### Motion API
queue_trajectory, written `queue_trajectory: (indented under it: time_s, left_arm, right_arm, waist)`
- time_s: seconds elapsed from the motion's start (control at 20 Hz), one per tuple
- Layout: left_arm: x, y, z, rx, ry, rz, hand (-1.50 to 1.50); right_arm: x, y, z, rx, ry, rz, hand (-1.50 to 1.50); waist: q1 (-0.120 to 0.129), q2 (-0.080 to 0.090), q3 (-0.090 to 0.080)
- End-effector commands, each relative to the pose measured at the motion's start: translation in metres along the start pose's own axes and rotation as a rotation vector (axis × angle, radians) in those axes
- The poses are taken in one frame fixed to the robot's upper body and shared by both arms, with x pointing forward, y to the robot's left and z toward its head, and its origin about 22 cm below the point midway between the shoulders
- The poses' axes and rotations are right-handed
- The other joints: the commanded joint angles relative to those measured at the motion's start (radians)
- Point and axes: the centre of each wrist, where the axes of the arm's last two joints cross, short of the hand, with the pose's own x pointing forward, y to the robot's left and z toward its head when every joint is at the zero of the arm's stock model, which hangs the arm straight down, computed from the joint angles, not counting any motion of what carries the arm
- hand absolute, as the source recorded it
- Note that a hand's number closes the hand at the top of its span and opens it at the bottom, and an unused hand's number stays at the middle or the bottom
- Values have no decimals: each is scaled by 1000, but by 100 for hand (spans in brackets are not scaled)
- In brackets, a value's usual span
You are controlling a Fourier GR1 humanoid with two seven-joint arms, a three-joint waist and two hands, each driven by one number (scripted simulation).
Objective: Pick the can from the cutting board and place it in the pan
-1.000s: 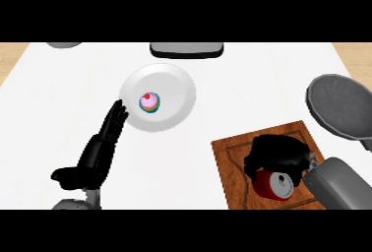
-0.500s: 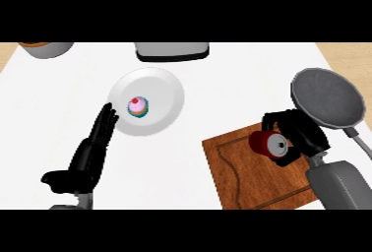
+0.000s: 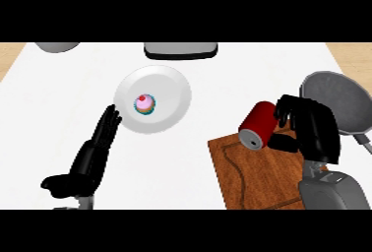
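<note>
A red can (image 3: 256, 126) with a grey end hangs tilted above the far edge of the wooden cutting board (image 3: 254, 177). My right hand (image 3: 309, 125) is shut on it from the right, fingers curled round its side. The grey pan (image 3: 341, 101) lies just right of that hand, its handle (image 3: 362, 143) running toward the lower right edge. My left hand (image 3: 91, 157) rests open at the lower left, fingers pointing up toward the white plate.
A white plate (image 3: 163, 96) with a pink cupcake (image 3: 144, 104) sits left of centre. A grey container (image 3: 180, 49) and a grey bowl (image 3: 58, 47) stand along the far edge. The counter top is white.
My right hand has lifted the can off the board and carried it up and toward the pan. The left hand has stayed resting.
</note>
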Motion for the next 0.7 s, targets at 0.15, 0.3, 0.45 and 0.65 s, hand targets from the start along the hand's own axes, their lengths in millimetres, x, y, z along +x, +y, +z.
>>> queue_trajectory:
  time_s: [0.15, 0.3, 0.45, 0.65]
  left_arm:
    - [-6, -10, -11, -19, -10, 1, 0]
    - [5, -18, -11, -29, -8, 12, 0]
    - [4, -11, -19, -36, -29, 14, 0]
    - [-7, -4, -17, -39, -15, -5, 0]
  right_arm:
    - [-13, -38, -17, -129, 193, -129, 150]
    - [-48, -40, -11, -200, 227, -176, 150]
    - [-89, -32, -26, -249, 263, -108, 150]
    - [-123, -62, -50, -364, 249, -14, 150]
  waist:
    - [30, 12, 2]
    - [31, 12, 2]
    - [35, 14, 3]
    - [37, 16, 2]
